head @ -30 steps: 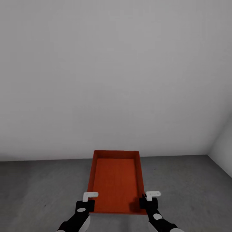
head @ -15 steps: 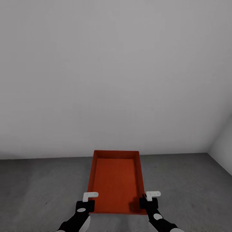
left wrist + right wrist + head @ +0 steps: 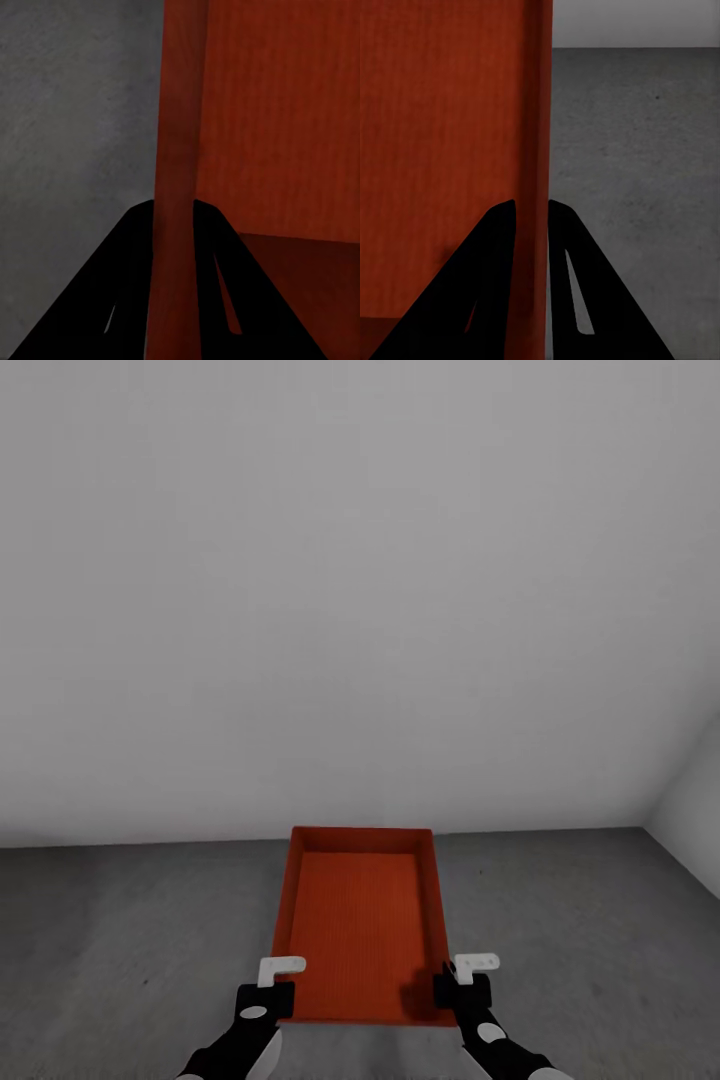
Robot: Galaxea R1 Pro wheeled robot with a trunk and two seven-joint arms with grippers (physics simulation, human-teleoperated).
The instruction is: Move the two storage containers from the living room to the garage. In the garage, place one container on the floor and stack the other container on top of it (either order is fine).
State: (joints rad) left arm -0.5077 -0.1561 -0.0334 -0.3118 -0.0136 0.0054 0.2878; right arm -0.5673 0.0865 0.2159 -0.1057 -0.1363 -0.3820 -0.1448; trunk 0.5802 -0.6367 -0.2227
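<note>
Orange-red rectangular open-topped ribbed plastic bin (image 3: 360,925): over grey concrete garage floor (image 3: 130,930). Left gripper (image 3: 174,217), right gripper (image 3: 531,214) each clamped on a long wall. Prob. light, thin-walled, flexy; hold near-end rims.

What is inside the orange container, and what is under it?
Inside the storage container only its own ribbed bottom shows; nothing lies in it. Around it is the grey floor; whatever is directly beneath the container is covered.

Bare garage corner — wall and floor

Plain white wall (image 3: 360,590) meets rough dark grey concrete floor (image 3: 130,920); a second white wall (image 3: 695,810) angles in at right.
</note>
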